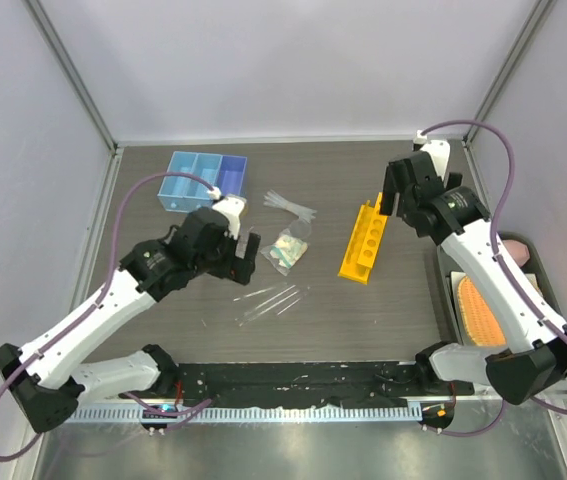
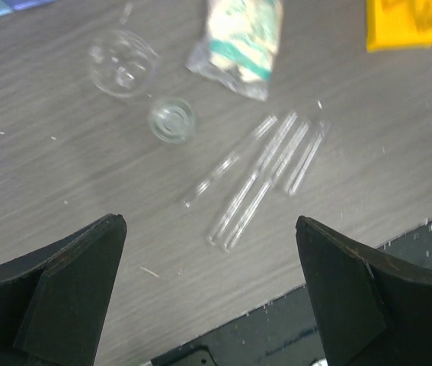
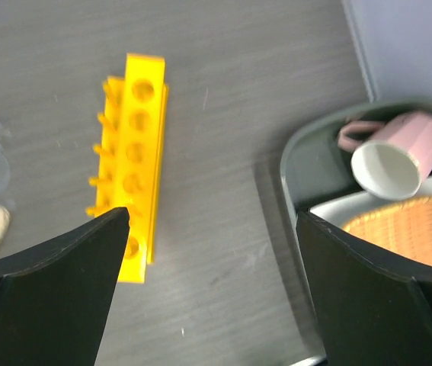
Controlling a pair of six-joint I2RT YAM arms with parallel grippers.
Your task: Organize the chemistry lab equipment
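Nearby, pink cup in tray. Beside right gripper, yellow rack; ahead of left gripper, thin tubes. Both grippers gaping, empty.

Dark table, yellow rack right of centre, packet in the middle, thin tubes just in front of it, droppers behind it, blue tray far left, left gripper beside the packet, right gripper near the rack's far end

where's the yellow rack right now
In the top view the yellow rack lies right of centre, between the packet and the dark tray.
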